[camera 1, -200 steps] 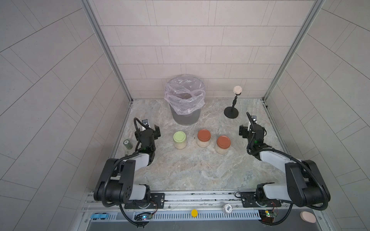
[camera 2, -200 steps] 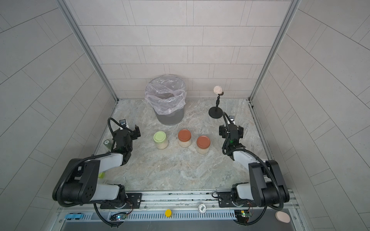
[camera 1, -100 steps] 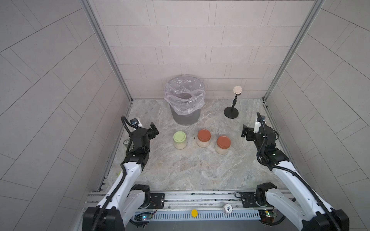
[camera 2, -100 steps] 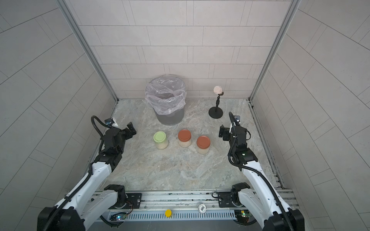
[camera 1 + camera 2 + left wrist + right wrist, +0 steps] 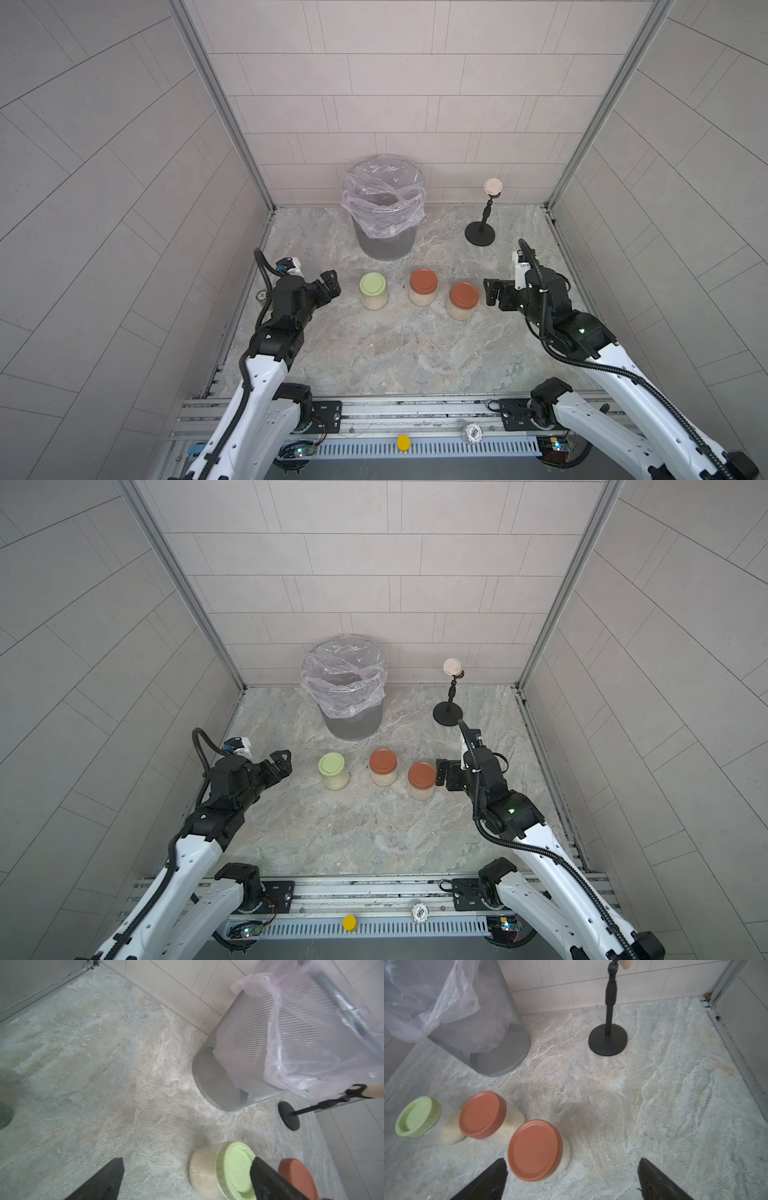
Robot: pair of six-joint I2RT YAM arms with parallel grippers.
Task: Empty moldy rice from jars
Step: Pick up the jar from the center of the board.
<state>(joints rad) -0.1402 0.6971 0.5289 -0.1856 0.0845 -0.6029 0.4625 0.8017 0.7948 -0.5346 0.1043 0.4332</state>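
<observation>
Three lidded jars (image 5: 423, 286), left tool (image 5: 330, 286) splayed — right tool (image 5: 491, 293) splayed

Soft, even, bright light — only faint shadows beside the jars (image 5: 423, 287). Both top views are sharp but bow the wall tiles (image 5: 104, 187) at their edges; wrist views look softer, slightly smeared.

Both arms (image 5: 266, 374) have unfolded, easing left fingers (image 5: 330, 277) and right fingers (image 5: 491, 291) nearer the jars (image 5: 423, 287).
</observation>
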